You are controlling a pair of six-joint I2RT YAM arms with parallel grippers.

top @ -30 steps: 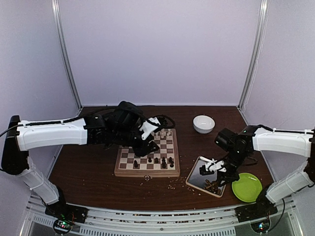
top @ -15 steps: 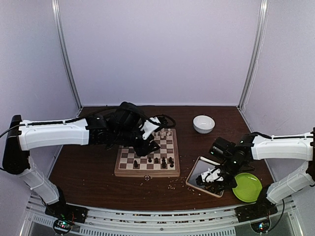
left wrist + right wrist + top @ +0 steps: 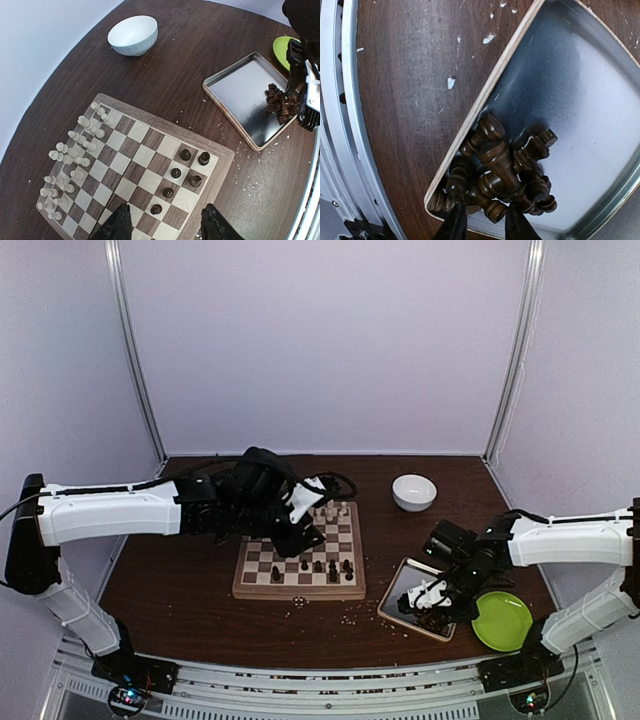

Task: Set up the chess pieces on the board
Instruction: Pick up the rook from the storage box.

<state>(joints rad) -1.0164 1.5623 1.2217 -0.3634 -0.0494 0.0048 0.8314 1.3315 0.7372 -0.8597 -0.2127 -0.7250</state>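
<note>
Holds the left fingers (image 3: pixel 165 226) spread wide apart, with nothing between them, above the edge of the board (image 3: pixel 142 150) nearest them. Just ahead of those fingers and slightly to the right, six dark chess pieces (image 3: pixel 175 173) upright on the squares, each apart from the next. Farther ahead and off to the left, cream chess pieces (image 3: pixel 75 152) crowded along the board's far left side. Well beyond, past the board, a white bowl (image 3: pixel 133 35) on the dark tabletop (image 3: pixel 200 55). Holds the right fingers (image 3: pixel 485 222) parted by a narrow gap, pointing down at the near corner of the metal tray (image 3: pixel 580 90). Directly ahead of those fingers, a heap of dark chess pieces (image 3: pixel 502 172) lying tangled on their sides against the tray's rim. Cannot tell whether either fingertip touches a piece; clamps none that shows. To the left of the right fingers, outside the rim, pale crumbs (image 3: pixel 451 82) scattered over the wood. Just beside the tray, on the side away from the board, a green plate (image 3: pixel 503 620).
</note>
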